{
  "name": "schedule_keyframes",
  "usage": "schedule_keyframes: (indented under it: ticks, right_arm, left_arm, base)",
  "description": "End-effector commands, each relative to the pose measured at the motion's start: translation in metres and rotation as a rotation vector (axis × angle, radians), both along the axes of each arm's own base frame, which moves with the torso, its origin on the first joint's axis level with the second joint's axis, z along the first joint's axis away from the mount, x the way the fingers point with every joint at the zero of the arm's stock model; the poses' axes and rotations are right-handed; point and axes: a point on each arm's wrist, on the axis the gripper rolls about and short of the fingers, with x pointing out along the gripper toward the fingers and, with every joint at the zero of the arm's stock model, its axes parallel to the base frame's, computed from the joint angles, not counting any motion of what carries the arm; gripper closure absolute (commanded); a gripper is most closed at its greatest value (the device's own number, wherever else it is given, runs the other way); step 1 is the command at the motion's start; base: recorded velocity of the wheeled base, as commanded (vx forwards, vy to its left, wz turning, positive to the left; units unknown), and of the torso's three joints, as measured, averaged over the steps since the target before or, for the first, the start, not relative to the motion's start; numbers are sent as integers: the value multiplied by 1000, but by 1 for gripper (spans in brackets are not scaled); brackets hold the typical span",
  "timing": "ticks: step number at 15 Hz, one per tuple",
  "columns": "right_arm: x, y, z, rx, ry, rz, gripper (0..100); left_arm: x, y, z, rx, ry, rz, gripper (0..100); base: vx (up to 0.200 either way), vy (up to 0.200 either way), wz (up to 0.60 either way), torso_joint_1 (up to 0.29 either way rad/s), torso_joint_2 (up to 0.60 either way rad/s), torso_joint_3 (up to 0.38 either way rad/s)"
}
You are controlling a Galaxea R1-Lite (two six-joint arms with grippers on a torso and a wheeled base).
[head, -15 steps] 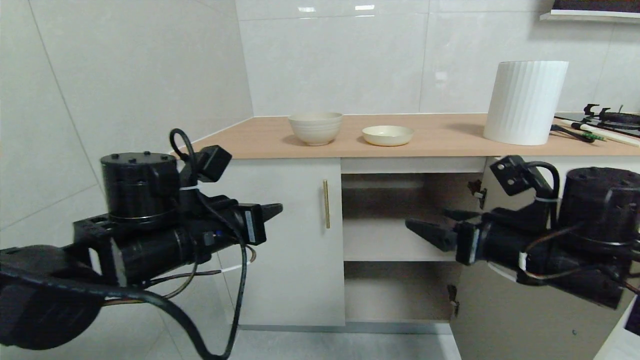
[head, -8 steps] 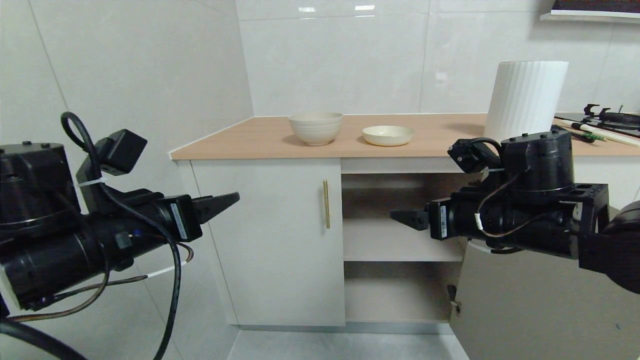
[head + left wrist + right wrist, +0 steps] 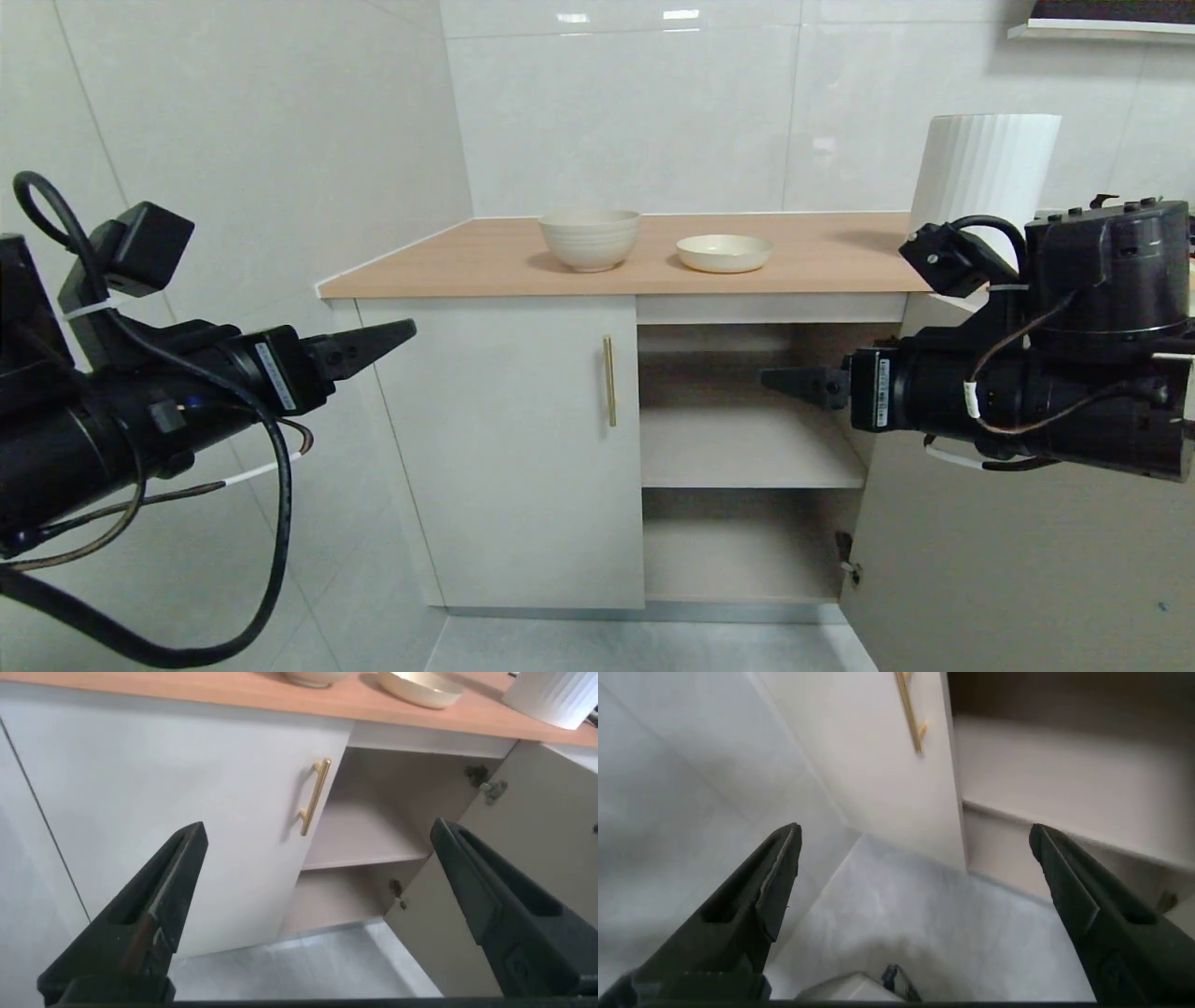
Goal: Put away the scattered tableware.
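- Your two pieces of tableware sit on the wood-grain worktop [image 3: 467, 266]. One is a deep, round cream bowl [image 3: 589, 238] with a faintly ridged wall. The other is a shallow, smooth cream dish [image 3: 724, 252], just beside the bowl and not touching it.
- One tall white ribbed cylinder [image 3: 976, 168] stands farther along the worktop, partly behind your right arm.
- The cabinet [image 3: 653, 308] below has two doors. One shut door [image 3: 504, 448] is flat and matte, with a single slim brass handle [image 3: 608, 381]. One open door [image 3: 1008, 569] is swung out on the right.
- The open compartment shows one plain shelf [image 3: 747, 453] above the cabinet floor.
- Your left claw [image 3: 403, 329] hangs before the glossy tiled wall [image 3: 233, 140], left of the shut door. Its two black tapered fingers [image 3: 149, 915] are spread wide with nothing between them.
- Your right claw [image 3: 770, 378] sits level with the open compartment, above the shelf, also spread wide and empty.
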Motion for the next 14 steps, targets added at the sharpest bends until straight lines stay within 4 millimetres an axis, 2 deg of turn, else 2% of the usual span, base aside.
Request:
schedule_keyframes:
  ticks: [1,5,14]
  right_arm:
    - [-4,-2,8,12,-23,1,0]
    - [-5,-2,9,10,-22,3,0]
    - [-5,-2,6,-3,0,5,0]
  left_arm:
    - [-1,0,1,-1,-5,1,0]
    - [0,0,0,3,3,0,0]
    - [1,0,-3,7,29,0,0]
  base:
    - [0,0,0,0,0,0]
    - [0,0,0,0,0,0]
    - [200,0,0,5,2,2]
